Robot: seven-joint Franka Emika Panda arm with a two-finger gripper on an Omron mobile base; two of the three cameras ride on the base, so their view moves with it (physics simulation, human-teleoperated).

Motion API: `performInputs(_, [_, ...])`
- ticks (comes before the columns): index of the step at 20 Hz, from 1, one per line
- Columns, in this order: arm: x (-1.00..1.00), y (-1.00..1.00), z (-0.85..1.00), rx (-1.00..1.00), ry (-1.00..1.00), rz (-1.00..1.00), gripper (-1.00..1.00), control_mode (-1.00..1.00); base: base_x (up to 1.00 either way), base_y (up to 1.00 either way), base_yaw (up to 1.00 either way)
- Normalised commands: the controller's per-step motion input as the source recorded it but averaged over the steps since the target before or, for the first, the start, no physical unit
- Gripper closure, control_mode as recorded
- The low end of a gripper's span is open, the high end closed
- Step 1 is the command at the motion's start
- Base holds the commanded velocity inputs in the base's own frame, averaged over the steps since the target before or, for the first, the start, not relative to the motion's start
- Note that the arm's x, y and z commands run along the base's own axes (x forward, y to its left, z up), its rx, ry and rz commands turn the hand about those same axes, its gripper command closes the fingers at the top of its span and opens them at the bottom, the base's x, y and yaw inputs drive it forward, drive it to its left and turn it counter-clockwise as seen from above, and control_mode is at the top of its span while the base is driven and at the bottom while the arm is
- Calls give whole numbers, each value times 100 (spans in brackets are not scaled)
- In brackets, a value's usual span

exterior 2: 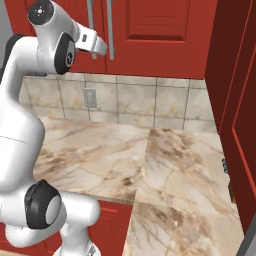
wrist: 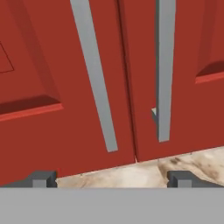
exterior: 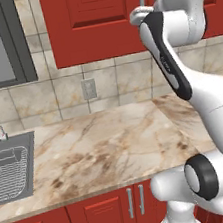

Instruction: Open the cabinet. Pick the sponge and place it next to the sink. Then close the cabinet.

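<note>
Cabinet point(wrist: 65, 65) facing spread gripper point(wrist: 111, 178)

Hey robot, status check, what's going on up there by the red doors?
Gripper open, raised before the cabinet, holding nothing. Both doors shut, handles just ahead. Sink to the left. Nothing in the way.

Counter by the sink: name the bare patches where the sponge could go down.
The marble counter lies bare from the sink rightward to the arm, back to the tiled wall with its outlet. The corner stretch beside the tall red panel is bare too.
</note>
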Motion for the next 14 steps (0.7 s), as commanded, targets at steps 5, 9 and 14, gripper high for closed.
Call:
performInputs(5, [46, 0, -6, 0, 0, 3, -100, -100, 0, 0, 0])
performInputs(9, [42, 0, -12, 0, 0, 4, -100, -100, 0, 0, 0])
performInputs(14, [38, 0, -5, 0, 0, 2, -100, -100, 0, 0, 0])
